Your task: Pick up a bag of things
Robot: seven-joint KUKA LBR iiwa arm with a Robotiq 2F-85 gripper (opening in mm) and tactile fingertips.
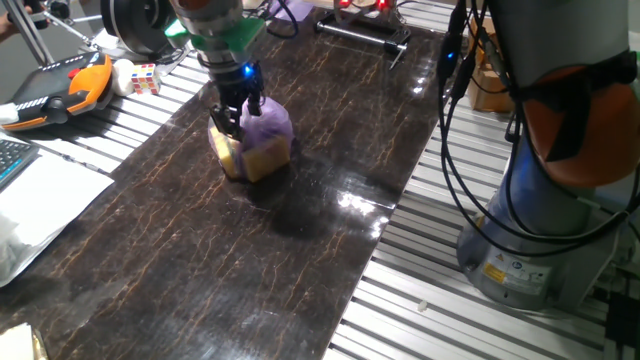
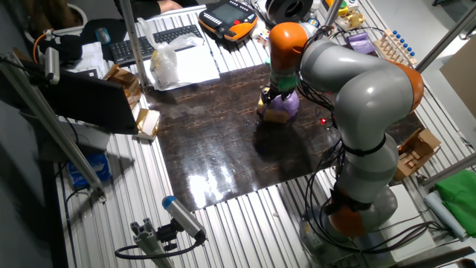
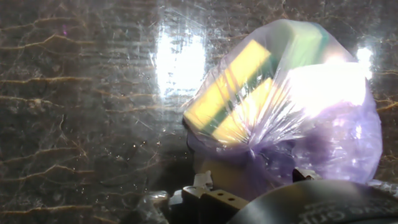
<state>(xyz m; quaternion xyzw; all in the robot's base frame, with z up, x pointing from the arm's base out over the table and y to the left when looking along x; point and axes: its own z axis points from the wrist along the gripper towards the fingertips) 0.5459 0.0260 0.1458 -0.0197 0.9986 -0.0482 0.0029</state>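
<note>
The bag of things [image 1: 262, 135] is a small translucent purple bag with yellow sponge blocks showing through. It is on the dark marble-patterned tabletop [image 1: 200, 250], near the middle. My gripper [image 1: 238, 112] comes down from above and is part open at the gathered top of the bag. The bag sits on the table, with a shadow below it. In the hand view the bag [image 3: 280, 99] fills the right half, its neck bunched at my gripper [image 3: 249, 183]. In the other fixed view the bag [image 2: 282, 109] sits under the gripper [image 2: 274, 95].
An orange teach pendant [image 1: 60, 92] and a colour cube [image 1: 145, 78] lie at the far left. A white plastic bag [image 2: 163, 63] and a keyboard [image 2: 160, 37] lie beyond the table. A black bar [image 1: 360, 35] lies at the back. The arm's base [image 1: 560, 210] stands on the right.
</note>
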